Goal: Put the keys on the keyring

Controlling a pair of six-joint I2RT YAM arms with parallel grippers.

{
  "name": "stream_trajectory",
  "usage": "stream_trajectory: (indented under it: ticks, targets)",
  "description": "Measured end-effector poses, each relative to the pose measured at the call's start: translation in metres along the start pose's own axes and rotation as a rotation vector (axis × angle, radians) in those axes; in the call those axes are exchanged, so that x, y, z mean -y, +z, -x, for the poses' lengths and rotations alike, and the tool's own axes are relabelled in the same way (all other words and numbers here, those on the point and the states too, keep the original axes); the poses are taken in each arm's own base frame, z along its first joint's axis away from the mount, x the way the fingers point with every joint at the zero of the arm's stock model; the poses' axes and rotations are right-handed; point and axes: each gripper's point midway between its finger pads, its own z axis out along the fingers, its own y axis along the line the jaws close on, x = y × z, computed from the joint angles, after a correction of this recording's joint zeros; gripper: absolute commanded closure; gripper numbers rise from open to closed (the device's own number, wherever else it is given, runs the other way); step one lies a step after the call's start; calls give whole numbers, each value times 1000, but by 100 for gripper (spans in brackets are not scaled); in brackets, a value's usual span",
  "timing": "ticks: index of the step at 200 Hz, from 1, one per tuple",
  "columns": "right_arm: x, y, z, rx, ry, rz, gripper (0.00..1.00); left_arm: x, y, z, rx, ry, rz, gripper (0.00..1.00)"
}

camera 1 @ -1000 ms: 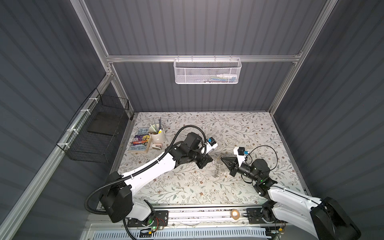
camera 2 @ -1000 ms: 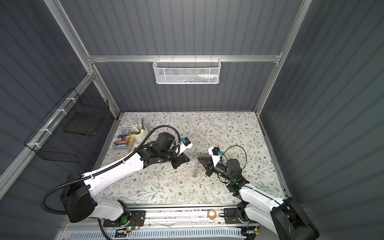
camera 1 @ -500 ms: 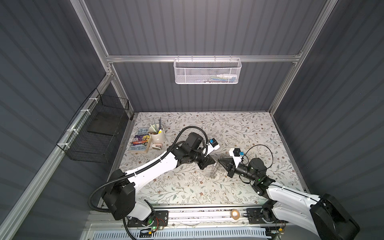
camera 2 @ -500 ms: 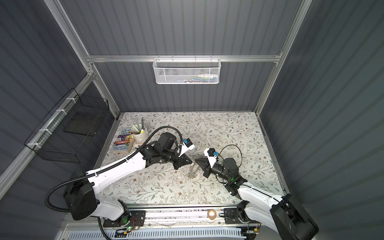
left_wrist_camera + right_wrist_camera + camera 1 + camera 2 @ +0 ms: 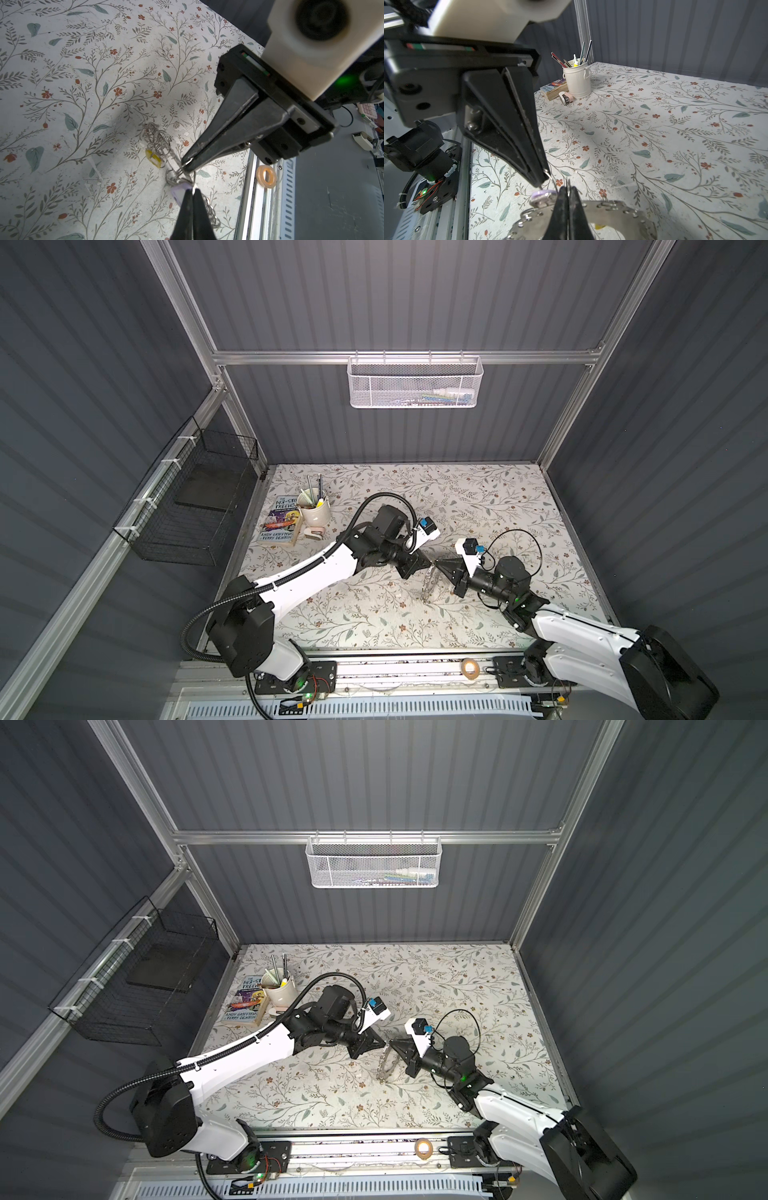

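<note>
Left wrist view: keyring point(image 5: 158, 137), light, stiff, slippery metal, hanging over mid-bench, clamped at a rim loop by right gripper point(image 5: 185, 166); left gripper point(image 5: 192, 190) nipped tight, seemingly on wire of lilac-tagged key point(image 5: 177, 193); rim the surest hold.

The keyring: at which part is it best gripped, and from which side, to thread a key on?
Probably the outer rim, from outside the edge, jaws across the thin plate: the keyring hangs in the air, both flat faces free, the wide hole unblocked. The right gripper is shut there; the left gripper pinches the wire of the lilac-tagged key.
</note>
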Motion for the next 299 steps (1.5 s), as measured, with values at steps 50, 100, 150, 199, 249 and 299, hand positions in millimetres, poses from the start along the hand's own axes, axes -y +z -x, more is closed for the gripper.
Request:
stream_trajectory:
  ticks: [50,100,150,199,249,299]
  targets:
    - [1,0,-1,-3,1,-7,100,-5,2,-4,-14,-13,18,100]
    - [2,2,-1,-13,5,-10,100,-6,2,-4,-12,-18,20,100]
    - [2,4,-5,-36,5,-13,100,-9,2,-5,-14,-18,36,100]
    - [-1,6,-4,-38,-5,-1,100,-14,0,-4,-8,-15,69,100]
    - [-2,8,-5,-44,-3,1,100,-19,-1,-5,-11,-15,99,100]
    - [-2,9,-4,-46,-4,3,100,-21,-4,-5,-5,-14,118,100]
